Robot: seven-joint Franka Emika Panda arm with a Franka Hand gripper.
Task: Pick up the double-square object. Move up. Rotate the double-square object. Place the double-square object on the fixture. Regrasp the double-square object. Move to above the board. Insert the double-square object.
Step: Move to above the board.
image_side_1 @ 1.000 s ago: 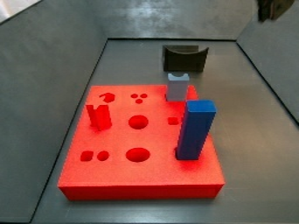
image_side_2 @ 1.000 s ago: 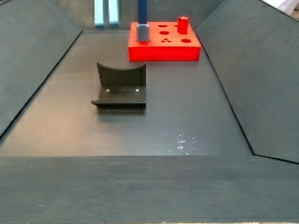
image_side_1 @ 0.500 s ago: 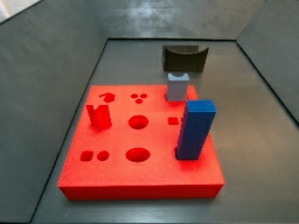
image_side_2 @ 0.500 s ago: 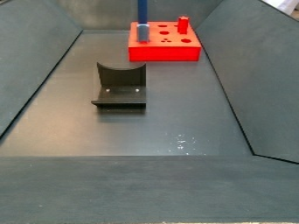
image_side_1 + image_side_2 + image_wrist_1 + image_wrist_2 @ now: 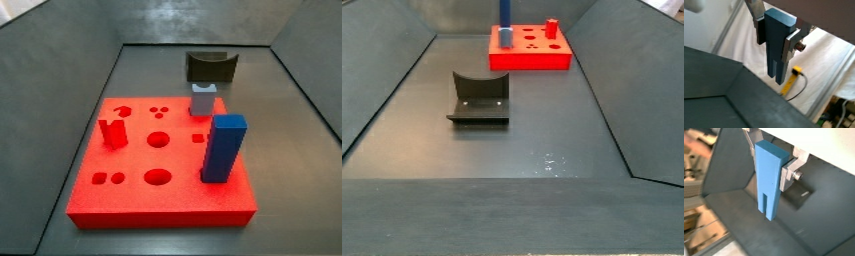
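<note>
Between the jaws, in both wrist views, the double-square object is clamped by the silver fingers across its width. Its long axis runs along the fingers, and its slotted end projects well past their tips. The jaws appear in neither side view, so they are judged to be high above the bench. Below them, from left to right in a side view, lie the board and the fixture, well apart from the jaws. The object must be turned before it goes to the fixture's notch.

Gripper: flat silver finger plates, round bolt head on side.
</note>
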